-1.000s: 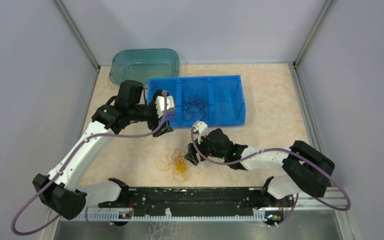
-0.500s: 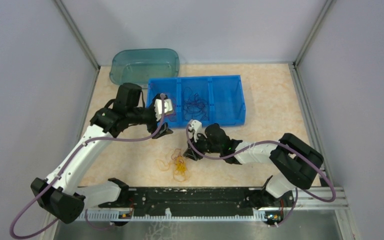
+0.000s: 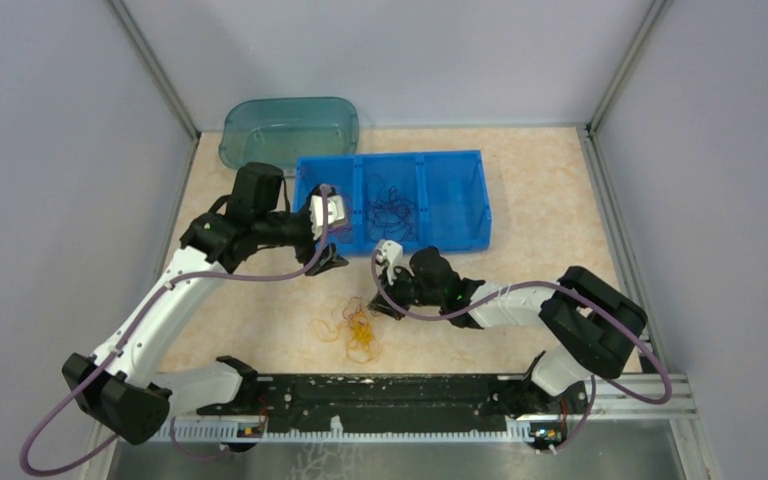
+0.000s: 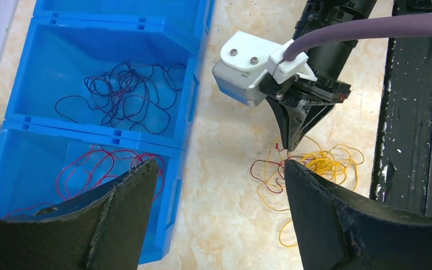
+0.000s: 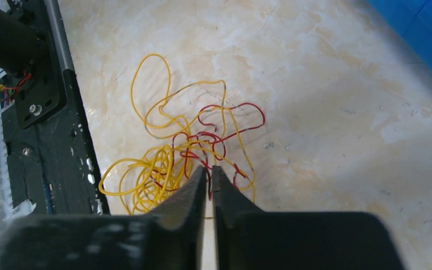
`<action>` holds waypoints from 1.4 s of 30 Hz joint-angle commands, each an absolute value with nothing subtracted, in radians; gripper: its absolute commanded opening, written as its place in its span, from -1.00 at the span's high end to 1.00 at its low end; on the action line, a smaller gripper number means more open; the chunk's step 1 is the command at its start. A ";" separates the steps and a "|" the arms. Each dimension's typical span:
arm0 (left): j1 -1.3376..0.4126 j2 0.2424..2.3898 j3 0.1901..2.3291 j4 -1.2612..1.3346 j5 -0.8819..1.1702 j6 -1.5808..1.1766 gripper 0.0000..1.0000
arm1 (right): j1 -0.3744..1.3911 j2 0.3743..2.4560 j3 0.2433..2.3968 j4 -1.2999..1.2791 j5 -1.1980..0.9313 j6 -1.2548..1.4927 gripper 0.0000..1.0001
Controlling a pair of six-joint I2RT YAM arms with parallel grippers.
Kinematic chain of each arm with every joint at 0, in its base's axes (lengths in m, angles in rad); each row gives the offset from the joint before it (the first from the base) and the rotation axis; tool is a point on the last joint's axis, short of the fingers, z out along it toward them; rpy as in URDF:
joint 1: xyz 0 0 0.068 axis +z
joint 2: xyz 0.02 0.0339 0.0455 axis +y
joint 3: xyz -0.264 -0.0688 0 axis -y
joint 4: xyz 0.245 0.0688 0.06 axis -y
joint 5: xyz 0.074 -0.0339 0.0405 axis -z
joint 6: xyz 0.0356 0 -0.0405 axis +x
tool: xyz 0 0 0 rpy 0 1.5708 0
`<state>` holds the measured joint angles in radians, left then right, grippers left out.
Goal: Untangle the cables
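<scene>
A small clump of yellow and red cables [image 3: 355, 328] [image 5: 163, 163] [image 4: 315, 166] lies on the table in front of the blue bin [image 3: 390, 158]. My right gripper [image 3: 378, 308] [image 5: 208, 169] [image 4: 288, 147] points down at the clump's right edge, shut on a red cable strand pinched between its tips. My left gripper [image 3: 332, 240] [image 4: 219, 163] hangs open and empty over the bin's near-left corner, apart from the clump. Dark purple cables [image 3: 392, 205] [image 4: 121, 95] lie in the bin's middle compartment. Red cables [image 4: 98, 169] lie in its left one.
A teal plastic tub [image 3: 290, 128] stands at the back left behind the bin. The black base rail [image 3: 380, 390] [image 5: 39, 112] runs along the near edge, close to the clump. Grey walls close in both sides.
My right gripper has gone from open to shut on the red strand and has shifted slightly left and towards the bin. The left arm has barely moved.
</scene>
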<state>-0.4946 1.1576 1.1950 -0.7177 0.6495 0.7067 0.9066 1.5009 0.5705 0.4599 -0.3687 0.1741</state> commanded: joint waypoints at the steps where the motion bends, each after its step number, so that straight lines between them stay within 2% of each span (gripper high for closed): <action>1: -0.491 1.143 1.197 -0.707 0.703 0.715 -0.78 | 0.903 1.446 0.586 0.525 -0.357 0.167 1.00; 9: -0.491 1.098 1.100 -0.682 0.767 0.698 -0.78 | 0.902 1.263 0.619 0.521 -0.383 0.180 1.00; 18: -0.505 1.027 0.981 -0.566 0.865 0.602 -0.75 | 0.903 1.174 0.644 0.594 -0.443 0.281 1.00; 25: -0.526 1.025 0.911 -0.498 0.858 0.547 -0.60 | 0.914 1.157 0.677 0.620 -0.455 0.338 1.00; 30: -0.530 1.027 0.889 -0.478 0.871 0.546 -0.32 | 0.931 1.155 0.683 0.616 -0.443 0.345 1.00; 31: -0.531 1.028 0.887 -0.478 0.870 0.547 -0.24 | 0.932 1.155 0.683 0.618 -0.442 0.346 1.00; 32: -0.532 1.026 0.882 -0.477 0.873 0.554 -0.05 | 0.939 1.155 0.685 0.622 -0.439 0.350 1.00; 36: -0.533 1.029 0.882 -0.478 0.894 0.542 0.14 | 0.950 1.154 0.690 0.635 -0.438 0.362 1.00; 40: -0.541 1.013 0.877 -0.480 0.889 0.568 0.94 | 0.951 1.145 0.681 0.674 -0.429 0.396 1.00; 42: -0.542 1.004 0.875 -0.484 0.873 0.580 1.00 | 0.950 1.134 0.672 0.692 -0.415 0.409 0.97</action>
<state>-0.5373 1.0313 0.8837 -0.5018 0.8684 0.5499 0.9379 1.1900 0.6376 0.5758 -0.4103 0.3634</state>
